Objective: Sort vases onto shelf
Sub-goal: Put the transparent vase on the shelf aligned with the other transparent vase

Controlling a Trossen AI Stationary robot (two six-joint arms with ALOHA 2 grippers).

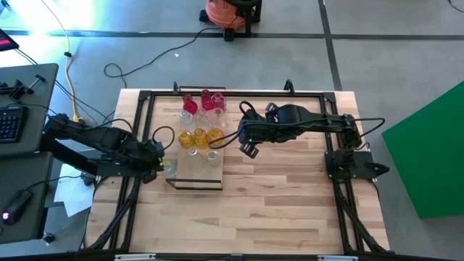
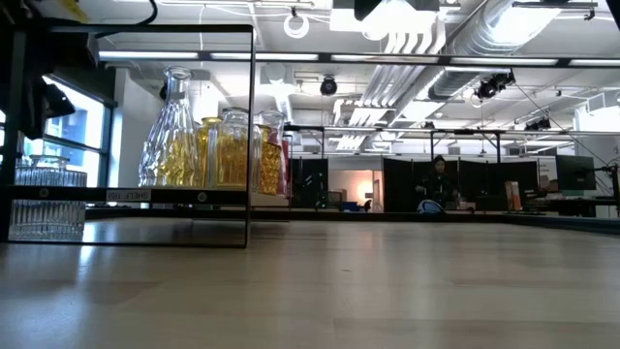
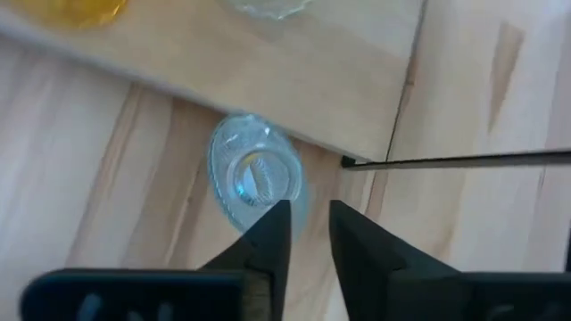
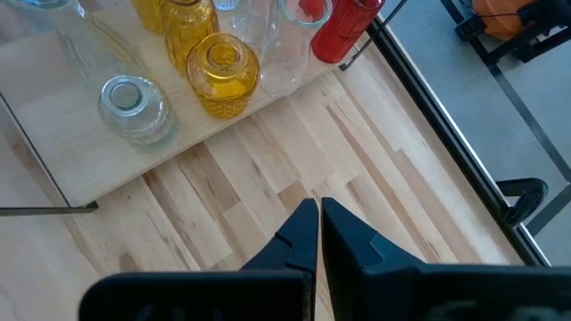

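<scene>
From above: red and amber vases (image 1: pixel 199 123) stand on the shelf (image 1: pixel 194 183); left gripper (image 1: pixel 161 161) beside it. Left wrist: fingers slightly apart above a clear vase (image 3: pixel 254 171), apparently off the shelf and unsorted. Right wrist: right gripper (image 4: pixel 318 225) closed, empty.

Amber-yellow ribbed glass vases (image 4: pixel 220 76), red glass vases (image 4: pixel 346 31) and clear faceted glass vases (image 4: pixel 134 109) stand on the pale light-wood shelf (image 4: pixel 116 169) over the striped blond-wood worktop (image 1: pixel 283 196).
</scene>
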